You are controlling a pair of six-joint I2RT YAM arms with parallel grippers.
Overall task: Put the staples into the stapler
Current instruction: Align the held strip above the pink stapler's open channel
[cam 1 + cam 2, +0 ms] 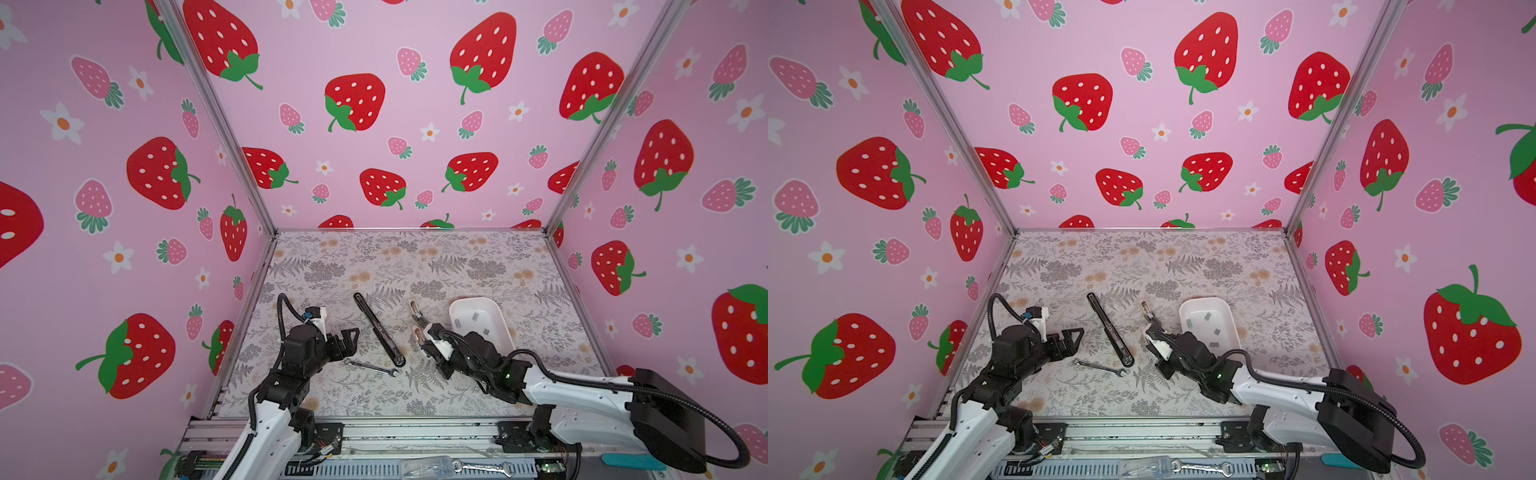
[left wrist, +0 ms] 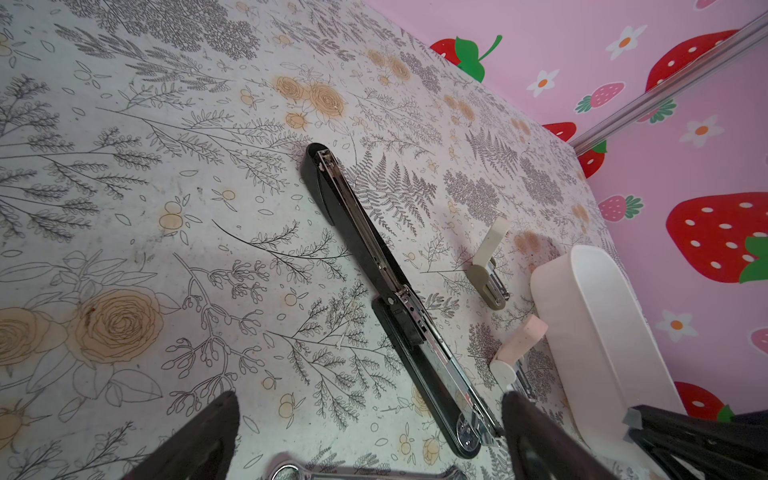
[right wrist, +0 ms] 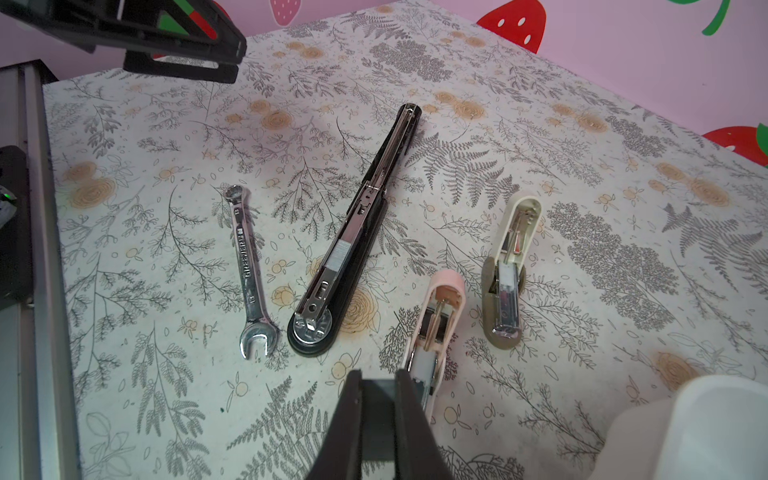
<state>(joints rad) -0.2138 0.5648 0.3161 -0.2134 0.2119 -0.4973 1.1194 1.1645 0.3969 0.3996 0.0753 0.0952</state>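
Note:
The black stapler (image 1: 378, 328) (image 1: 1111, 330) lies opened out flat on the floral table, its silver channel facing up (image 2: 395, 291) (image 3: 357, 232). A grey strip (image 3: 340, 254) sits in that channel. My right gripper (image 3: 378, 378) (image 1: 426, 346) is shut on one grey strip of staples (image 3: 377, 399), to the right of the stapler, over the small pink stapler. More staples (image 1: 476, 316) (image 1: 1207, 316) lie loose in the white tray (image 1: 453, 307). My left gripper (image 2: 370, 399) (image 1: 353, 343) hangs open and holds nothing, left of the stapler's near end.
A silver wrench (image 1: 372, 368) (image 3: 249, 266) lies in front of the stapler, below the left gripper. A tiny pink stapler (image 3: 436, 307) and a tiny beige one (image 3: 511, 266) lie open between the black stapler and the tray (image 2: 582, 311). Pink walls enclose three sides.

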